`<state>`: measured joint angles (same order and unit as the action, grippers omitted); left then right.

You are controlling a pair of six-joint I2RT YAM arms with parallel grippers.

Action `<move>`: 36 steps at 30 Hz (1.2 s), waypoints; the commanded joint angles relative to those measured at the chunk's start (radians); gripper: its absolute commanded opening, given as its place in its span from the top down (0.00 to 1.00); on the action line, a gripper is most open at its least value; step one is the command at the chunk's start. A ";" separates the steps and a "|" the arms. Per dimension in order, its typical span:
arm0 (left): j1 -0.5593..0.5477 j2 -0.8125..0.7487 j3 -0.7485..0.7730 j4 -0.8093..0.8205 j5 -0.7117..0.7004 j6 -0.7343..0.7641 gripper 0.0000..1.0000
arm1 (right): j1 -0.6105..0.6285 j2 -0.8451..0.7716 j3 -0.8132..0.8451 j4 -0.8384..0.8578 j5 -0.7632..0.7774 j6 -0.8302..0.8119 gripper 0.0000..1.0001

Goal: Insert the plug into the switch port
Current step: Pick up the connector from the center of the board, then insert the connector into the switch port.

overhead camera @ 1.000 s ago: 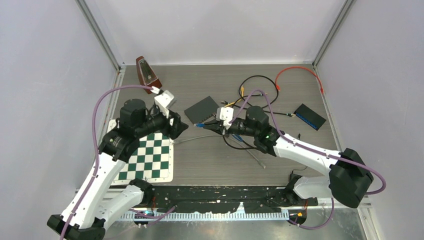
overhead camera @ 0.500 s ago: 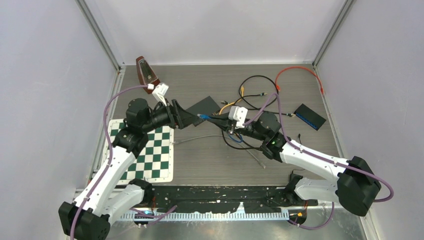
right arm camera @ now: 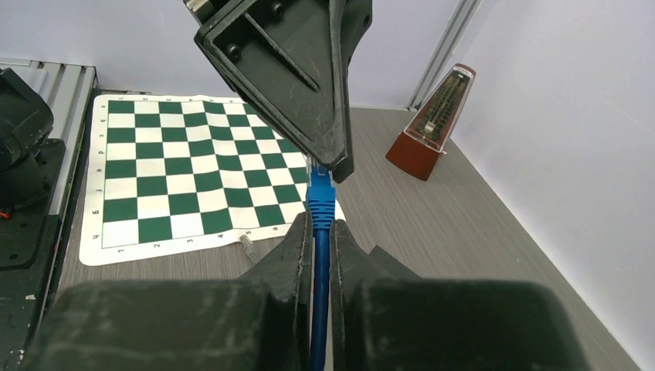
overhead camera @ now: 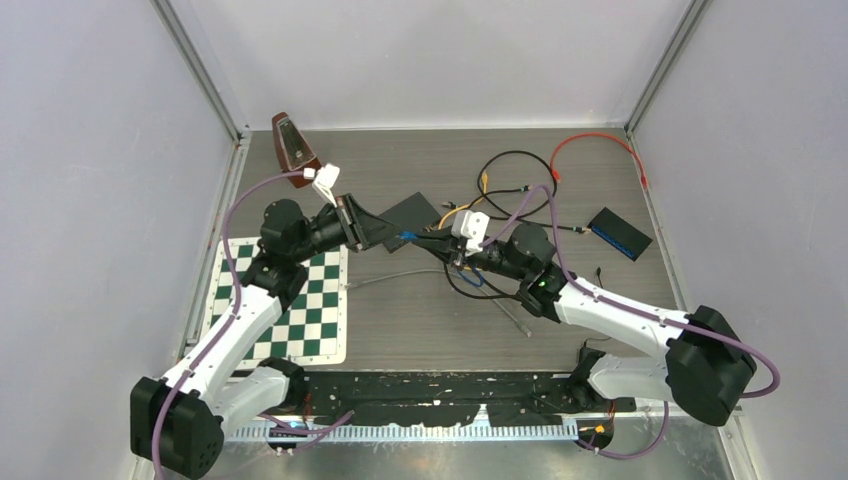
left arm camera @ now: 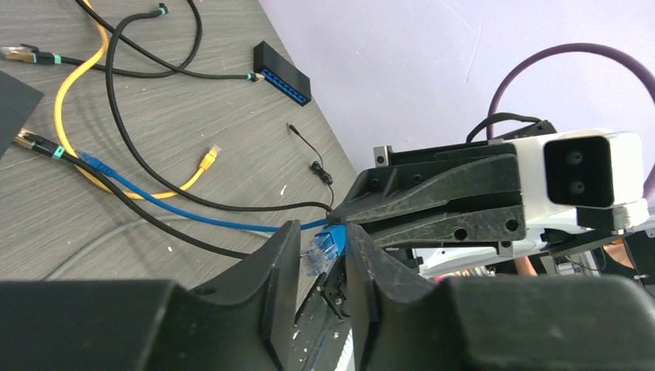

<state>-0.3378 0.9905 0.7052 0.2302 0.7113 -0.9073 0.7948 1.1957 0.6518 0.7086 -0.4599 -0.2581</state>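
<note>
The plug [left arm camera: 323, 251], a blue one with a clear tip, hangs above the table [overhead camera: 420, 320] near its middle, where the two arms meet nose to nose. The left gripper [left arm camera: 320, 232] has its fingers drawn in narrow around the plug's head, still closing with a gap beside it, so it is not pinching it yet. The right gripper [right arm camera: 318, 224] is closed tight on the blue cable [left arm camera: 201, 220] just behind the plug, and the cable runs straight out between its fingers. The rest of that cable trails down to the table among a yellow cable [left arm camera: 69, 93] and several black cables [left arm camera: 116, 77]. A dark flat slab [overhead camera: 415, 210] lies just behind the meeting point. The switch [overhead camera: 620, 232], a small black box with a row of blue ports, sits well apart near the right wall. A checkered mat [overhead camera: 300, 310] lies under the left arm, and a metronome [overhead camera: 293, 143] stands in the far left corner.
</note>
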 commanded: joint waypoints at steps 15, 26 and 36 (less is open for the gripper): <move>0.003 0.009 0.021 -0.008 0.055 0.074 0.85 | 0.012 0.068 0.123 -0.152 0.003 -0.027 0.84; 0.003 0.019 0.028 -0.032 0.085 0.093 0.89 | 0.023 0.088 0.135 -0.181 0.015 -0.040 0.63; 0.003 0.009 0.065 -0.193 0.023 0.178 0.90 | 0.040 0.051 0.110 -0.182 0.095 -0.062 0.61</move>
<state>-0.3317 1.0107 0.7219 0.1146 0.7479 -0.7841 0.8291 1.2831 0.7444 0.4847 -0.4206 -0.3019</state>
